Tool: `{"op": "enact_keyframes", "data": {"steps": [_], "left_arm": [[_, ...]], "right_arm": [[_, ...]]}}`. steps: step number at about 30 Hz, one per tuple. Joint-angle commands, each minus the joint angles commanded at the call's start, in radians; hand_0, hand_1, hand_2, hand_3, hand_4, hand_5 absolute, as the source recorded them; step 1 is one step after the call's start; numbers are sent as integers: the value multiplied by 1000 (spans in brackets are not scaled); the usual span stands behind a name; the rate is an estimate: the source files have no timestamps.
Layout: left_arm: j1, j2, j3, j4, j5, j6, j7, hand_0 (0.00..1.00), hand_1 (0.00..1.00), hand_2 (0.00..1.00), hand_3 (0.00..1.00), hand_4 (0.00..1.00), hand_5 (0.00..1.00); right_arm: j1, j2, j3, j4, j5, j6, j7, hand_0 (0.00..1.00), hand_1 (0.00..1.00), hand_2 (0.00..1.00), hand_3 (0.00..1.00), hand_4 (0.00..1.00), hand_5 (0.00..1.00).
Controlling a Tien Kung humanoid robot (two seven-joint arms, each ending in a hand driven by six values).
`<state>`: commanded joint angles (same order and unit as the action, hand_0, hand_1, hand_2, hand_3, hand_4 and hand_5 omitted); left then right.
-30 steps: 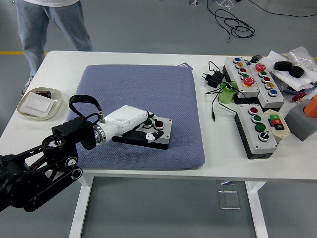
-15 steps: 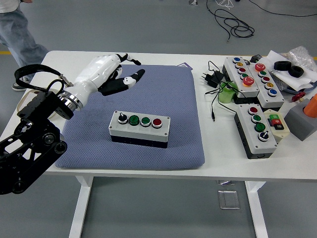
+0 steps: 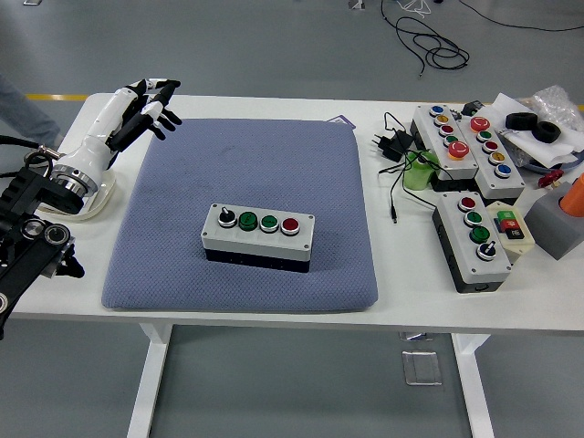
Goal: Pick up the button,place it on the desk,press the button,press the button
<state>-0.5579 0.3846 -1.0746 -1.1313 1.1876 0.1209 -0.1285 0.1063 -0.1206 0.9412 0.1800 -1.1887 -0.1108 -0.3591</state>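
Head view: button box (image 3: 258,238) sits flat mid-frame on the blue mat (image 3: 182,265), nothing touching it. Next press, I'd judge: come straight down on one cap with a single fingertip, no sideways shove. Left hand (image 3: 137,109) upper left, fingers loosely spread, empty, well clear of the box.

Legible text, labels, brands, numbers, signs: none at this resolution. The button box (image 3: 258,236) on the blue mat (image 3: 242,212) carries no readable marking beside its switch or its coloured caps, and the further button boxes (image 3: 465,141) to the right show only coloured caps and a black switch. The small cream unit (image 3: 510,226) bears a green and a red patch that may hold symbols, too small to make out.
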Motion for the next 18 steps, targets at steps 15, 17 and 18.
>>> {"op": "enact_keyframes", "data": {"steps": [15,17,18], "left_arm": [[77,17,-84,107,-629,-67,-38,878,901,925,887,674,998],[82,19,-89,106,-666,-71,-38,878,901,925,887,674,998],[85,20,-93,105,-671,-73,-38,878,901,925,887,674,998]], "right_arm": [[-3,1,12,0,-12,1,-1,632,548,623,569,311,248],[-4,1,12,0,-13,1,-1,632,548,623,569,311,248],[-4,2,13,0,-13,1,0,632,548,623,569,311,248]]}}
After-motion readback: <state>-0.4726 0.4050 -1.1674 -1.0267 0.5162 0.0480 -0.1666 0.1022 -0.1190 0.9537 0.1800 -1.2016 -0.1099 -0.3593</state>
